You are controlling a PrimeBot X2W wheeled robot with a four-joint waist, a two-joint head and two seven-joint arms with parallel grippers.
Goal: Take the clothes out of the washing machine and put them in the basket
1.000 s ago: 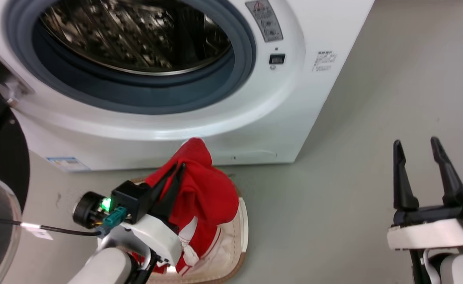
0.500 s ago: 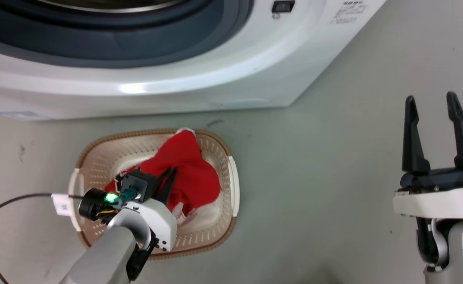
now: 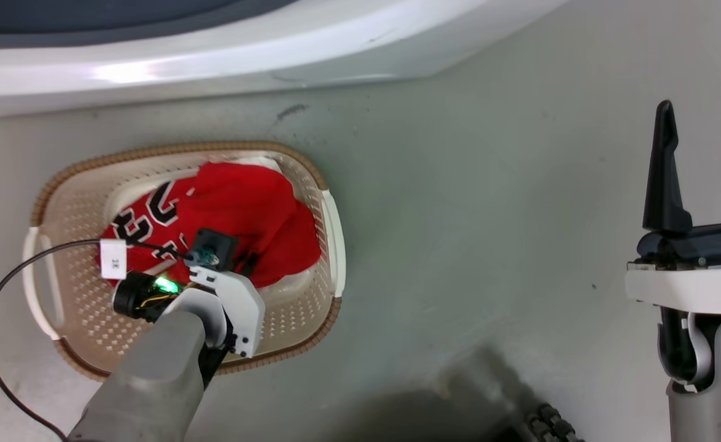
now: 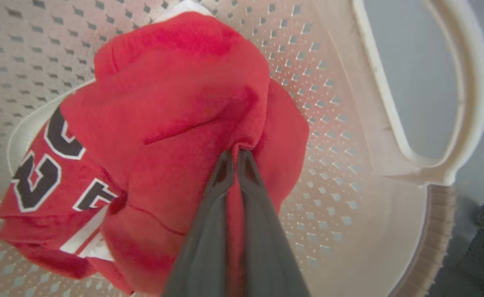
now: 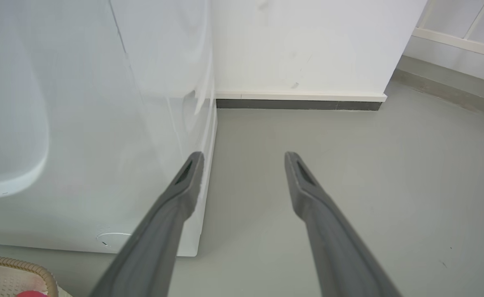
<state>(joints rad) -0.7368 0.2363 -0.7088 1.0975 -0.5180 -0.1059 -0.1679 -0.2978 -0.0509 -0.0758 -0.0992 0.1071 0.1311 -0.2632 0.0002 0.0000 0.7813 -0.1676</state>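
The red clothes [image 3: 244,202] lie bunched in the cream basket [image 3: 170,149] on the floor, black numbers showing at their left. My left gripper [image 3: 247,264] is down inside the basket, its fingers mostly hidden under the wrist. In the left wrist view the left gripper [image 4: 234,159] is shut on a fold of the red clothes [image 4: 176,103] above the perforated basket wall [image 4: 341,165]. The right gripper [image 3: 701,123] hangs open over bare floor, far right of the basket. Its fingers [image 5: 244,165] hold nothing. The washing machine [image 3: 213,55] runs along the top.
A black cable with a white tag [image 3: 113,259] loops from the left wrist over the basket's left side. The machine's white side panel [image 5: 102,123] stands beside the right gripper, with a wall and skirting [image 5: 299,99] behind. Grey floor [image 3: 459,215] lies between basket and right arm.
The head camera has tilted down, so the machine slid up the picture. My left gripper has lowered the red garment from above the basket into it. The right gripper stays open.
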